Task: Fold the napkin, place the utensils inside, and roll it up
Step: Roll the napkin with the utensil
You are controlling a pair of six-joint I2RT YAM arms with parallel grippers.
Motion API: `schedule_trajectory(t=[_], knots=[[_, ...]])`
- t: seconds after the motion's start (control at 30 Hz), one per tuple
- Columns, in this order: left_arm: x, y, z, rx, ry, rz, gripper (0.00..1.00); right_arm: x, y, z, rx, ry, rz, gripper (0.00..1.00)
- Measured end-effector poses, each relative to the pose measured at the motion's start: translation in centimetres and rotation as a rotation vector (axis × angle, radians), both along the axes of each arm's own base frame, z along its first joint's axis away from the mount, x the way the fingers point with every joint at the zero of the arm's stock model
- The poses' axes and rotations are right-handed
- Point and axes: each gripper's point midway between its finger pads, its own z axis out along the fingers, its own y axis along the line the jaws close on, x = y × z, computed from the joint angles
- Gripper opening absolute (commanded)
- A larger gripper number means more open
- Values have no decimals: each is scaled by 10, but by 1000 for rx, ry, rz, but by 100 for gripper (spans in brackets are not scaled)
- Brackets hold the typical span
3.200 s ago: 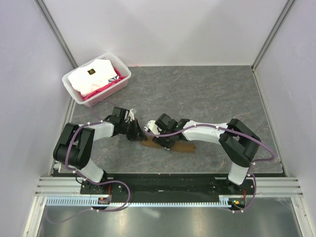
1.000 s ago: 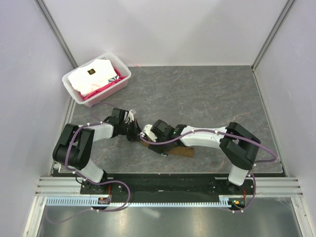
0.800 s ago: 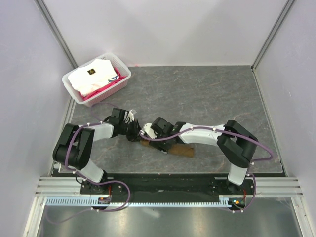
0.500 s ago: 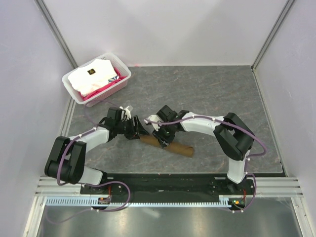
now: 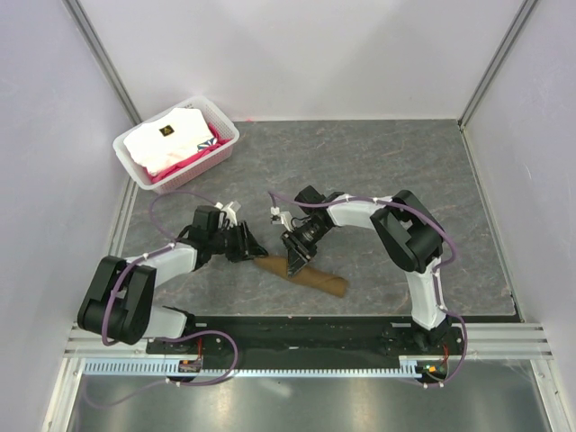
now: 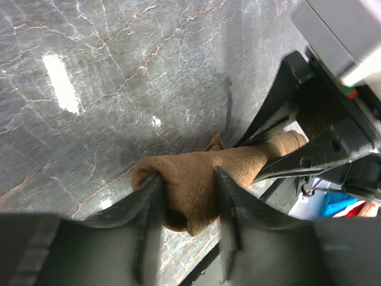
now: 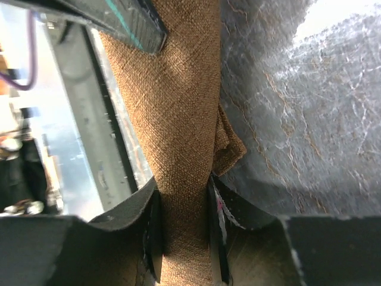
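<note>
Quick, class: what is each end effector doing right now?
Left end effector: closing on the napkin.
Right end effector: closed on the napkin.

Grey marbled bench (image 5: 378,171), pale lilac walls (image 5: 297,54), metal corner posts (image 5: 103,58), white basket (image 5: 220,115) of folded cloths (image 5: 166,139), aluminium rail (image 5: 99,340) nearest.

table (image 5: 378,171): grey stone | napkin (image 5: 319,280) (rolled) near front | basket (image 5: 193,169) far-left corner
</note>
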Motion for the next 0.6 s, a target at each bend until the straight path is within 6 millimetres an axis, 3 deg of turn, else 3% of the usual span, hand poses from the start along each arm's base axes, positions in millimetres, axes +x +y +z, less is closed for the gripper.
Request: schedule_trajectory(t=[0.07,0.13,0.17,0.23,0.27,0.3,0.4,0.6], knots=[[-1,-1,-1,-6,4,-3,14,-1,0,0,13,42,-3,42],[-2,-2,-3,-13,12,-10,2,-1,0,1,20,69,-4,55],[-2,-3,-4,-14,18,-12,2,-2,0,2,21,81,-6,69],[-3,-2,-9,-10,36,-13,2,-5,1,8,29,120,-10,82],[-4,-2,-12,-5,52,-12,2,-6,2,13,34,130,-12,93],[-4,-2,-14,-3,60,-12,2,-6,2,16,26,121,-18,97],[-2,-3,-16,6,90,-12,2,-1,2,22,-10,51,-39,98],[4,-5,-19,19,145,-13,2,34,-17,18,-118,-270,-140,98]])
